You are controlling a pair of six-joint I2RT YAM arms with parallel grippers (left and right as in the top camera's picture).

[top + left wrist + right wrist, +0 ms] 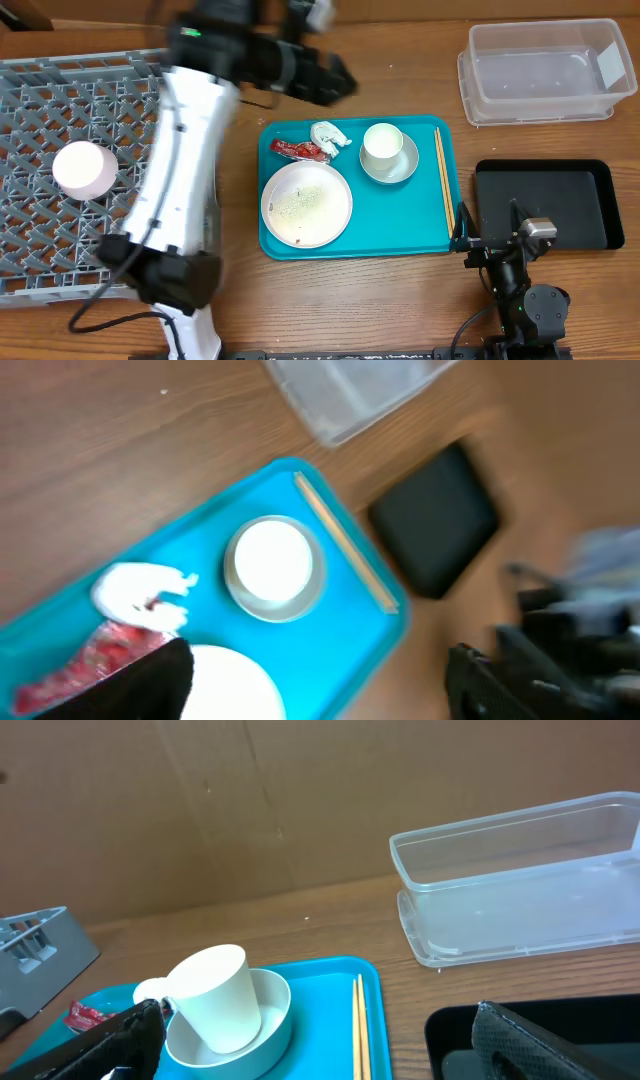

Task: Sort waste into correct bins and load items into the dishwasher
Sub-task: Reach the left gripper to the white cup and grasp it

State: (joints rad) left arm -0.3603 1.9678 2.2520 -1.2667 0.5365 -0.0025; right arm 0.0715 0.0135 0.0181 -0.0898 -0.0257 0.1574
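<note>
A grey dish rack (40,230) fills the left edge of the table (400,300), with a white-pinkish bowl (85,168) on its lattice. Mid-table, a teal tray (410,215) carries a large white plate (306,204) dusted with crumbs (300,203) at its near-left corner. A red wrapper (298,150) and a crumpled tissue (328,135) lie by its far edge. A white cup (381,142) stands in a grey-blue bowl (395,170), and chopsticks (443,180) lie along its right edge. A clear tub (545,70) sits in the table's far-right corner, with a black tray (545,205) nearer. The blurred left gripper (338,80) hangs just beyond the teal tray's far edge. The right gripper (465,232) is at its near-right corner.

The wooden table (350,300) carries a grey dish rack (40,210), teal tray (400,215), clear tub (540,70) and black tray (545,200).
</note>
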